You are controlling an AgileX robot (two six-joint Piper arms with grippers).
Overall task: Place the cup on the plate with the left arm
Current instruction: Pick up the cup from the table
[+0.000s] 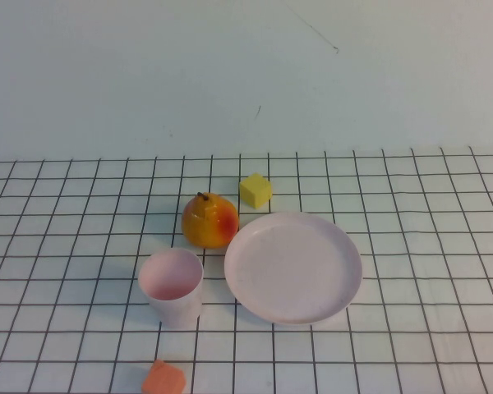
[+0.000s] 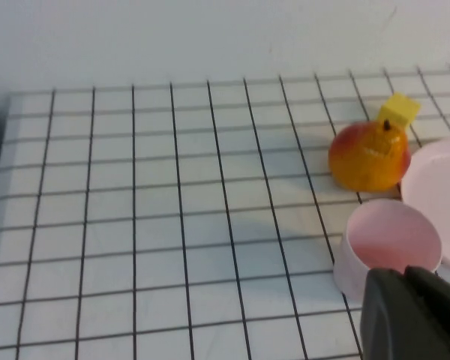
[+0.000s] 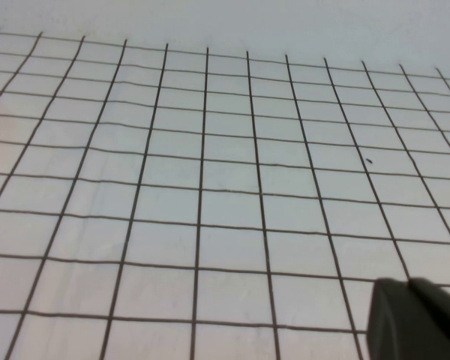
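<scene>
The pale pink cup [image 1: 171, 283] stands upright and empty on the checked cloth, just left of the round pale pink plate [image 1: 293, 267], which has nothing on it. Neither arm shows in the high view. In the left wrist view the left gripper [image 2: 406, 273] is shut and empty, its black fingertips together just on my side of the cup [image 2: 390, 244], apart from it; the plate's edge [image 2: 439, 187] shows beyond. In the right wrist view the right gripper [image 3: 410, 285] is shut and empty over bare cloth.
A red-yellow pear-like fruit [image 1: 209, 220] sits behind the cup, close to the plate's rim. A yellow cube [image 1: 255, 190] lies behind the plate. An orange piece [image 1: 163, 379] lies at the front edge. The cloth reaches a pale wall.
</scene>
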